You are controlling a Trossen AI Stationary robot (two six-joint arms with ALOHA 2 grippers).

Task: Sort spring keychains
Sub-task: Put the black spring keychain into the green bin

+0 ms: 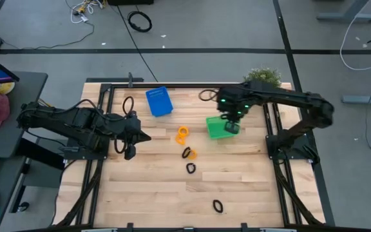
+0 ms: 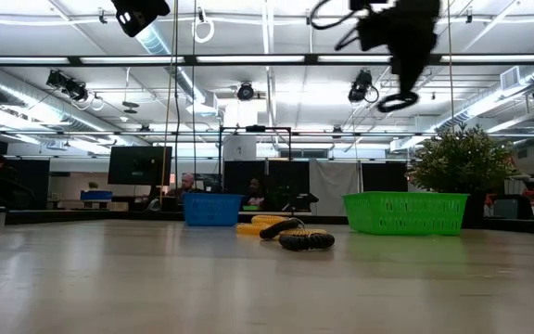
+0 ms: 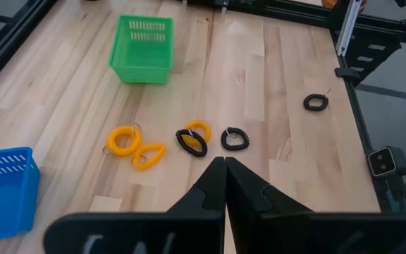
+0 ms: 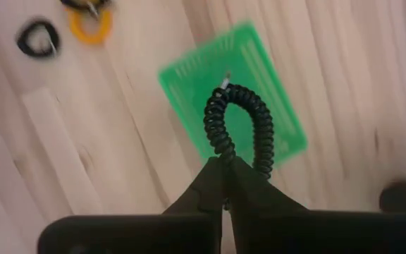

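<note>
My right gripper is shut on a black spring keychain and hovers over the green bin, high above the table in the low view. My left gripper is shut with nothing in it, over the table's left part. On the wood between them lie two orange keychains, a black one overlapping an orange one, and another black one. One more black keychain lies near the near edge. The blue bin stands toward the far edge. My right gripper pinches the black keychain between its two fingertips at one end of the coiled loop, coming from above. The loop is lifted clear and hangs below the fingers, over the green bin's floor.
A potted plant stands at the far right corner behind the green bin. Dark cable loops hang from my right arm. Black frame rails run along the table's sides. Bare wood spreads across the near half.
</note>
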